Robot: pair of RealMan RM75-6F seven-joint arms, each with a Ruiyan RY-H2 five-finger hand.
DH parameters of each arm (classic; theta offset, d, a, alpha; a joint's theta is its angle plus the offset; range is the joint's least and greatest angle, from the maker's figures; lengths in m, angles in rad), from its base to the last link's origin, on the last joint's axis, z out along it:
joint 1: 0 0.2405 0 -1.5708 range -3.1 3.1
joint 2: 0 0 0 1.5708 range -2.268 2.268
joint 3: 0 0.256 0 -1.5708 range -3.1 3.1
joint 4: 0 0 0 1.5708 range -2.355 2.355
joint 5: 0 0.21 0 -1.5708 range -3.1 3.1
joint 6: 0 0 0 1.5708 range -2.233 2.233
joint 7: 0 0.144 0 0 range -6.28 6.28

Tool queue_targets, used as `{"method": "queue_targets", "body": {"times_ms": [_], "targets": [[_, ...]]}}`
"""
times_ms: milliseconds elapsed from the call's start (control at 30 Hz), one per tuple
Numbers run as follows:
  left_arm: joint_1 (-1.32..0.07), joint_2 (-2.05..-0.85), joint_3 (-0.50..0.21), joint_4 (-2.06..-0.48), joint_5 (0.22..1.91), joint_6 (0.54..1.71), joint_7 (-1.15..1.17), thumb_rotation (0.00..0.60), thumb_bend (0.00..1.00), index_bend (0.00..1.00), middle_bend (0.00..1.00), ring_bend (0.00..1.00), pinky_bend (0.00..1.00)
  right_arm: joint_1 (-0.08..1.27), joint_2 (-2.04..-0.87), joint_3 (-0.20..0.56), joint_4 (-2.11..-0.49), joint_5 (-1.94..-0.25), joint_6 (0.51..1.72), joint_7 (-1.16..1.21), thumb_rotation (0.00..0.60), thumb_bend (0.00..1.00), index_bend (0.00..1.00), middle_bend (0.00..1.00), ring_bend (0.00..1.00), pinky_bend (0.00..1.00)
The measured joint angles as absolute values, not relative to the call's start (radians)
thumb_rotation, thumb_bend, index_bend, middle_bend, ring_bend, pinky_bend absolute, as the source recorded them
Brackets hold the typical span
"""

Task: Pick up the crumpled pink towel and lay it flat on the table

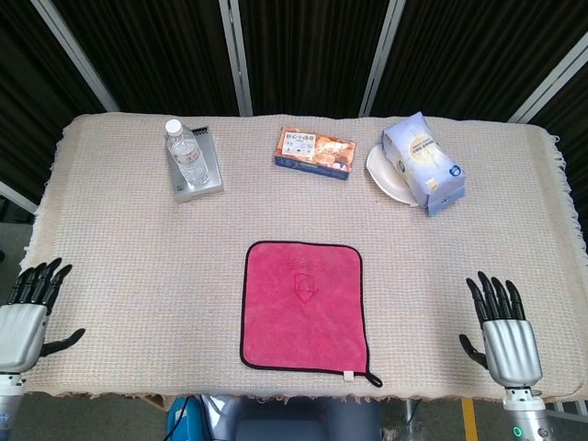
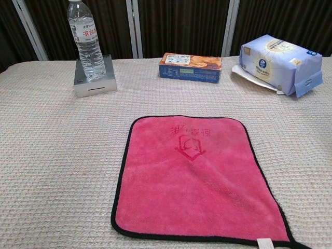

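Both hands hang at the near edge of the table, the left hand at the near-left corner and the right hand at the near-right corner, each with fingers spread, pointing up the table and holding nothing. Neither touches anything that can be seen, though whether the palms graze the cloth is hard to tell from above; the chest view shows no hand at all.

Between the two hands, well apart from each, the towel lies spread and smooth on the table, its black border square and its small loop trailing at the corner nearest the right hand. By the look of it the job is done.

What could go wrong now is small but real. A hand sweeping inward could snag that loop or drag a corner and rumple the towel again. A careless reach forward is the other hazard: far ahead of the left hand a bottle stands upright on a metal box and looks easy to topple, while far ahead of the right hand a tissue pack rests on a plate. A snack box lies between them at the far side.
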State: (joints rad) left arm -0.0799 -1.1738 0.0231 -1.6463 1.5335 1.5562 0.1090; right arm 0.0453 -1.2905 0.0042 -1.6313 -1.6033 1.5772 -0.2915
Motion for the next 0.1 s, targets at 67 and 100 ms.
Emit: {"method": "queue_targets", "body": {"times_ms": [67, 100], "targets": [[-0.074, -1.170, 0.020, -1.635, 1.522, 1.557, 0.094, 0.600, 0.01, 0.00, 0.00, 0.00, 0.00, 0.040, -1.288, 0.008, -1.629, -1.599, 1.579, -0.276, 0.600, 0.23, 0.00, 0.00, 0.00, 0.00], [-0.071, -1.168, 0.018, -1.629, 1.518, 1.556, 0.086, 0.600, 0.01, 0.00, 0.00, 0.00, 0.00, 0.040, -1.287, 0.010, -1.630, -1.595, 1.578, -0.272, 0.600, 0.23, 0.00, 0.00, 0.00, 0.00]]}}
